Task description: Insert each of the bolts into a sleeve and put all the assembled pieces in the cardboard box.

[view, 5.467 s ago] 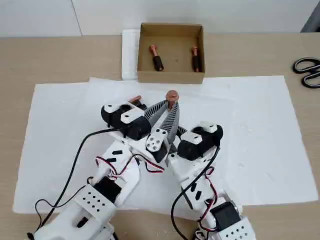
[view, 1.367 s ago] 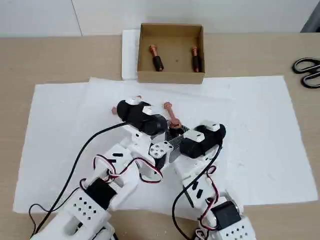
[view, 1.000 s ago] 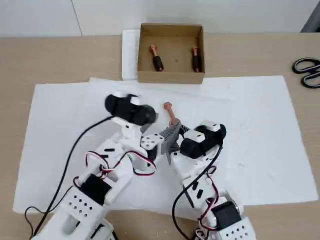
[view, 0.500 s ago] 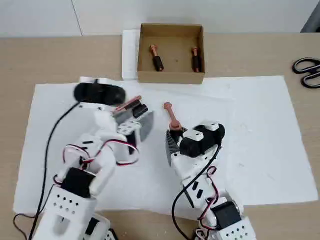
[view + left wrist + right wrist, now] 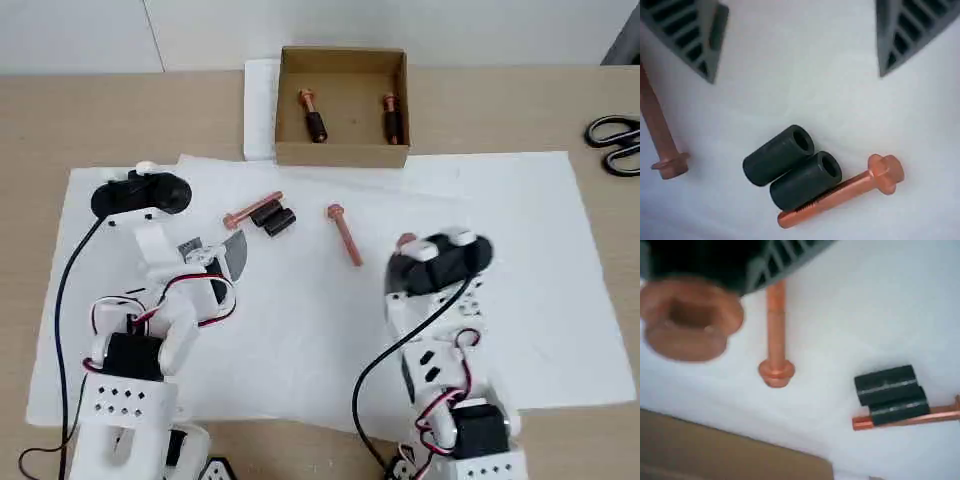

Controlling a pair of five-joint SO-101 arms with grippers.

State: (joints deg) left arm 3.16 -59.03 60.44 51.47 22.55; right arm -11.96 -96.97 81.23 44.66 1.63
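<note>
Wood tabletop (image 5: 100, 120) under white paper sheet (image 5: 520, 300), slightly wrinkled. Nearest, right gripper (image 5: 715, 275) clamped on held bolt (image 5: 690, 320), head up; sleeve on it or not, cannot tell. Likely to tilt or slip with an off-centre grip. Left gripper (image 5: 797, 70) spread wide, hovering over two sleeves (image 5: 777, 155) lying side by side and touching, second bolt (image 5: 840, 192) against one. Round, so apt to roll apart if pinched singly, nudging that bolt too. Loose bolt (image 5: 344, 233) between arms. Farther back, cardboard box (image 5: 343, 155) with two assembled pieces (image 5: 313, 117). Scissors (image 5: 615, 140) at right edge; pale wall behind.
</note>
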